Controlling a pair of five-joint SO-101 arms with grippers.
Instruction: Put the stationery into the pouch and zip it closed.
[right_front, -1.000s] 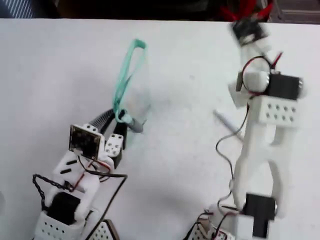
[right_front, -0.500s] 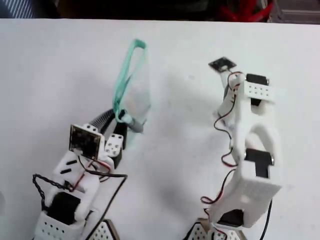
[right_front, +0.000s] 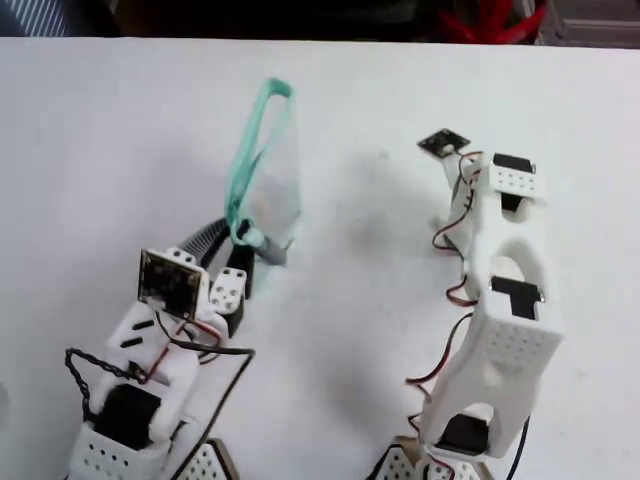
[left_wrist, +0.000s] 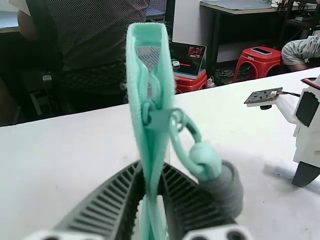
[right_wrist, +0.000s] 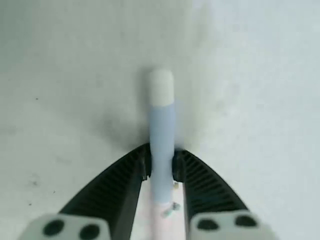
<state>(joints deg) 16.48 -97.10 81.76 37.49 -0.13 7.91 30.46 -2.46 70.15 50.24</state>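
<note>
1. The left gripper (right_front: 240, 238) is clamped tight on the near end of the pouch (right_front: 268, 165). Its dark ribbed fingers (left_wrist: 112, 202) pinch the mint-green zipper edge from both sides.
2. The pouch is clear with a green border. It stands on edge and stretches away from the left gripper over the left half of the white table (right_front: 100, 150).
3. In the left wrist view the zipper slider (left_wrist: 160, 120) sits partway up the green edge. A looped cord runs from it to a round green bead (left_wrist: 205, 159).
4. The bead rests against a grey cylinder (left_wrist: 225, 186), just beside the left gripper's fingers.
5. The right gripper (right_wrist: 161, 161) points down at the table, its fingers pressed against both sides of a pale blue pen (right_wrist: 162, 125).
6. The pen's white end sticks out past the fingertips; whether the pen touches the table, I cannot tell.
7. The right arm (right_front: 495, 320) bends over the right half of the table, well apart from the pouch.
</note>
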